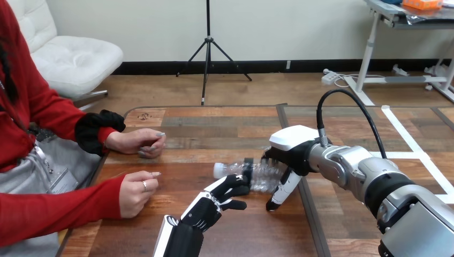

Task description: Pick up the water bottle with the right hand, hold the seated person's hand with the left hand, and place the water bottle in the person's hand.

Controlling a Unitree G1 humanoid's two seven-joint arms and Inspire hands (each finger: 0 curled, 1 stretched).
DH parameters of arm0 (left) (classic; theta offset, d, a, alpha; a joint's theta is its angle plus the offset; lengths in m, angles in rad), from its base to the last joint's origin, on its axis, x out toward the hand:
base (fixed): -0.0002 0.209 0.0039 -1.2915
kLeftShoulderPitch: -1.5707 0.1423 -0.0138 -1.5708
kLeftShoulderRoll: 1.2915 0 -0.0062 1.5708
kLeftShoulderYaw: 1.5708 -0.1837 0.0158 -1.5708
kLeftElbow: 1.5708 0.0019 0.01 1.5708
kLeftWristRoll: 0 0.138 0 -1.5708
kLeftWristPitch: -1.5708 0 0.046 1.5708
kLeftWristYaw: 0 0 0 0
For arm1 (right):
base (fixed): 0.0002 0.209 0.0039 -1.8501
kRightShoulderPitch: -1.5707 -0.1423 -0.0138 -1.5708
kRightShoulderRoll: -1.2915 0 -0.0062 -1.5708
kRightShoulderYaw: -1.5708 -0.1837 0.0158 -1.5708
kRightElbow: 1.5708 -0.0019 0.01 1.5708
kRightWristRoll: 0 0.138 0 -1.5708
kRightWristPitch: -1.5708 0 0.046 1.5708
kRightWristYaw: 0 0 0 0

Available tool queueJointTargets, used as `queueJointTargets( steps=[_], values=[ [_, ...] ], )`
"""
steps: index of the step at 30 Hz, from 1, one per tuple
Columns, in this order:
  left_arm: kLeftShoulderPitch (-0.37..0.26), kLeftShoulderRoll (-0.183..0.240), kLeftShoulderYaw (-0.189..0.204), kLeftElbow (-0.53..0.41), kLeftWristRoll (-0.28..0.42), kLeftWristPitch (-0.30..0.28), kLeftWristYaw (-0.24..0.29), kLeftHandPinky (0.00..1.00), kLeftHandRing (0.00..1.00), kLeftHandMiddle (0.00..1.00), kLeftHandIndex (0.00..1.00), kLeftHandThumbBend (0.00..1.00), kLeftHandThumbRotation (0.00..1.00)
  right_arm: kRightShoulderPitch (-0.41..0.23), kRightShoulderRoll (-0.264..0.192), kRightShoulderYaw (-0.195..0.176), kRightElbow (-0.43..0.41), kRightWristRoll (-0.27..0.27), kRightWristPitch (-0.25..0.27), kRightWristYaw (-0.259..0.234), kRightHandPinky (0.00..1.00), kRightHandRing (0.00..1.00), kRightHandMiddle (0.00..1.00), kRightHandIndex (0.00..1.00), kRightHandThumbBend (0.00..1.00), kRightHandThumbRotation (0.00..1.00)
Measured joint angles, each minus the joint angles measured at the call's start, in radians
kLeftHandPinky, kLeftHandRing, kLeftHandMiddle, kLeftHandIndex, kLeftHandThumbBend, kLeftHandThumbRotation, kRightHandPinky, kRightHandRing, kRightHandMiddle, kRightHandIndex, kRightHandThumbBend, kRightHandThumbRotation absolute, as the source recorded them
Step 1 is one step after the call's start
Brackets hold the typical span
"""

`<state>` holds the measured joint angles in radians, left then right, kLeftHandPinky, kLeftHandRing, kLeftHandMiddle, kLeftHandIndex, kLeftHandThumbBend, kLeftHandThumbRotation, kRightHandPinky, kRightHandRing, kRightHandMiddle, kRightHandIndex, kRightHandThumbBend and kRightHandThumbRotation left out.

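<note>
Clear plastic, lying on its side: the water bottle [243, 171] is pointing its cap toward the person. The right hand [292, 155] is covering the bottle's other end, and its fingers [281, 193] are curling round the body, grasping it. I cannot tell whether the bottle is touching the table [225, 120].

The left hand [206, 211] is sitting just beside the bottle on the robot's side, fingers relaxed and holding nothing.

The person's lower hand [138, 190] and the person's upper hand [140, 143] are resting loosely curled, well apart from the bottle.

In my judgement, the grasp is being secured. Thin plastic is calling for firm but not crushing pressure and a level lift. Bare table is lying between the bottle and the person's hands, giving the left hand room to reach across. The table edge just beyond those hands is limiting the reach.
</note>
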<state>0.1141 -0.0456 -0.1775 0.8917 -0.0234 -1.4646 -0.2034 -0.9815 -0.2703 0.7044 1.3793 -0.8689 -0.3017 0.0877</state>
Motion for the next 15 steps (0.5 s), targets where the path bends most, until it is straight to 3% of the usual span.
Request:
queueJointTargets(
  steps=[5, 15],
  values=[
    [0.000, 0.001, -0.002, -0.001, -0.001, 0.002, 0.000, 0.69, 0.78, 0.82, 0.80, 1.00, 0.69, 0.000, 0.000, -0.002, 0.000, 0.003, -0.002, -0.007, 0.59, 0.65, 0.70, 0.75, 1.00, 0.34],
    [0.001, 0.005, -0.010, -0.004, -0.013, 0.015, -0.007, 0.70, 0.78, 0.81, 0.80, 1.00, 0.72, 0.001, -0.005, -0.010, 0.000, 0.010, -0.031, -0.024, 0.47, 0.51, 0.56, 0.62, 1.00, 0.22]
  ],
)
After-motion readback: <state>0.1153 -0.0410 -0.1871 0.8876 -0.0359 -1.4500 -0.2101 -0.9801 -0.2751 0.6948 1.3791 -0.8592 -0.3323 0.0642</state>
